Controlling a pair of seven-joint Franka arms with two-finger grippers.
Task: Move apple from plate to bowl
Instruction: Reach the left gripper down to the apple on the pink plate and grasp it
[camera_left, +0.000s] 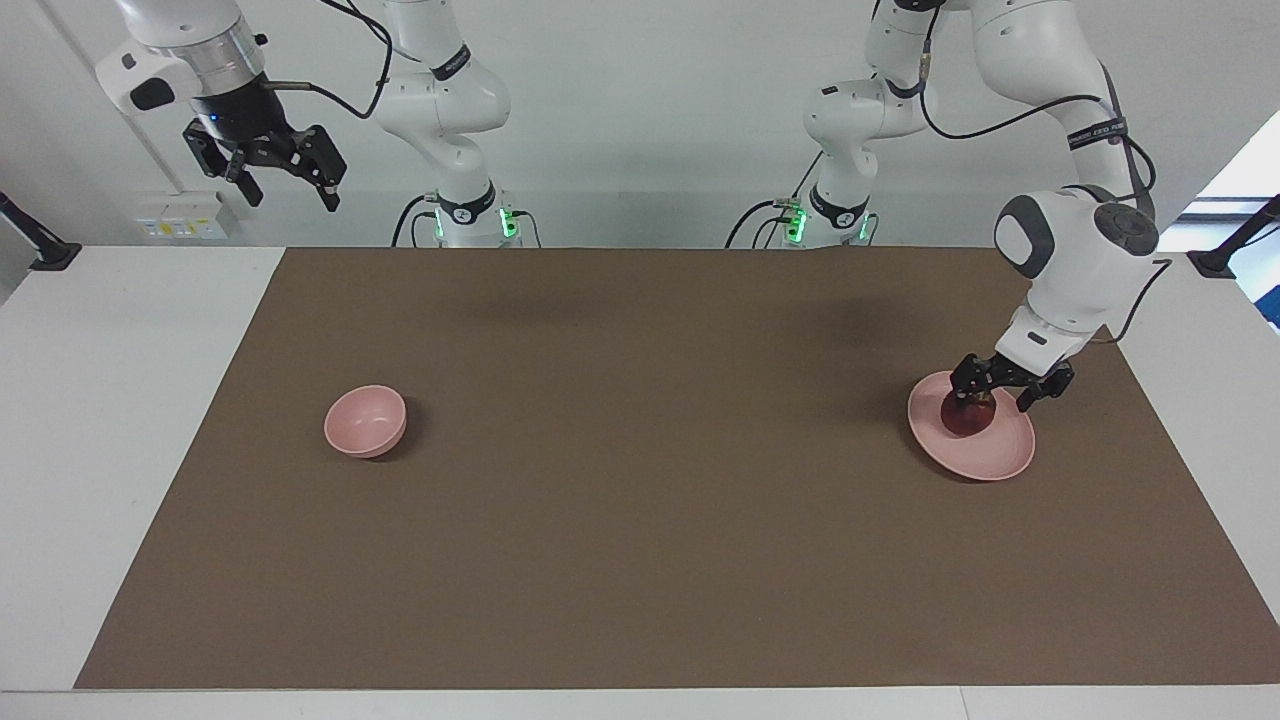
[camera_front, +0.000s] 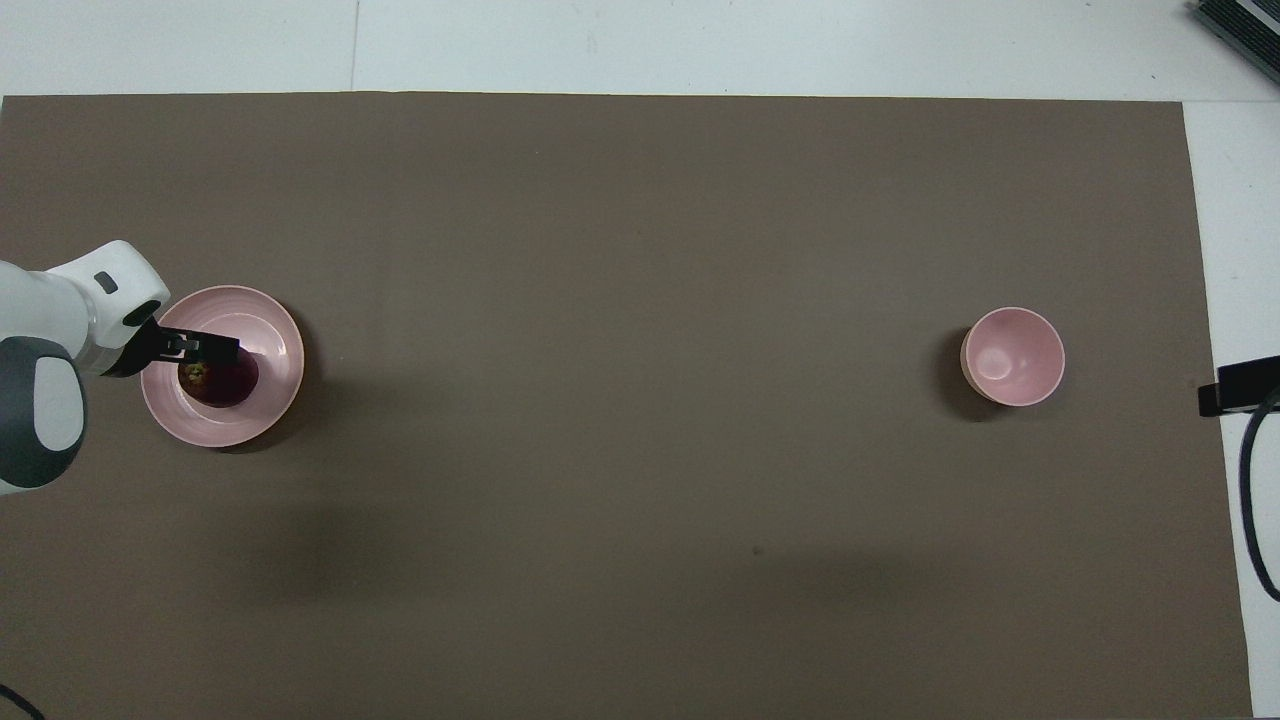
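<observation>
The dark red apple (camera_left: 967, 418) lies on the pale pink plate (camera_left: 1005, 457) toward the left arm's end of the table; both also show in the overhead view, apple (camera_front: 226, 383) and plate (camera_front: 278, 345). My left gripper (camera_left: 998, 398) is open and low over the plate, one finger at the apple's top and the other beside it. It also shows in the overhead view (camera_front: 200, 348). The small pale pink bowl (camera_left: 366, 420) stands empty toward the right arm's end (camera_front: 1012, 356). My right gripper (camera_left: 285, 180) is open, empty and moves high above its end of the table.
A brown mat (camera_left: 640, 520) covers most of the white table, with only the plate and the bowl on it. A black clamp (camera_left: 45, 255) and another (camera_left: 1225, 255) stand at the table's edges near the robots.
</observation>
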